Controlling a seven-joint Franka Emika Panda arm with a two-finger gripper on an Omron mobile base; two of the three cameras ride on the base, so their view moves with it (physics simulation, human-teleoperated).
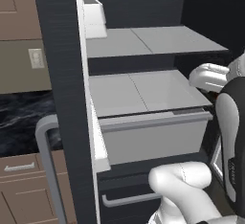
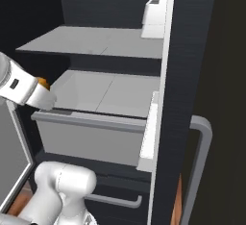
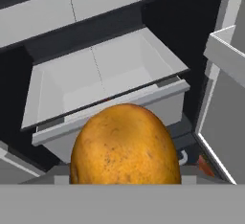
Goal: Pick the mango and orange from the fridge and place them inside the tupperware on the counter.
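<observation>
Risk lay mostly in the way out of the fridge [image 1: 57, 74]. In the hand view the mango [image 3: 125, 144], a speckled yellow-orange oval, sat low in the middle of the frame, right against the camera and hiding the fingertips. In the right base view it showed as a small orange patch at the tip of the gripper [image 2: 44, 87], at the left of the frame just above the drawer's front rim. It hung clear of any shelf, so the fingers were judged to be clamped on it, though the pads could not be seen.

The open drawer [image 3: 105, 74] lay directly behind and below the fruit, and the white door bin [image 3: 225, 50] stood out at the right of the hand view. A low or wide swing could knock the mango on either one. A smooth, rounded skin could also slip from a narrow grip, dropping the fruit into the drawer. The counter [image 1: 19, 117] lay at the left edge of the left base view, beyond the door, so the carry had to pass around it.
</observation>
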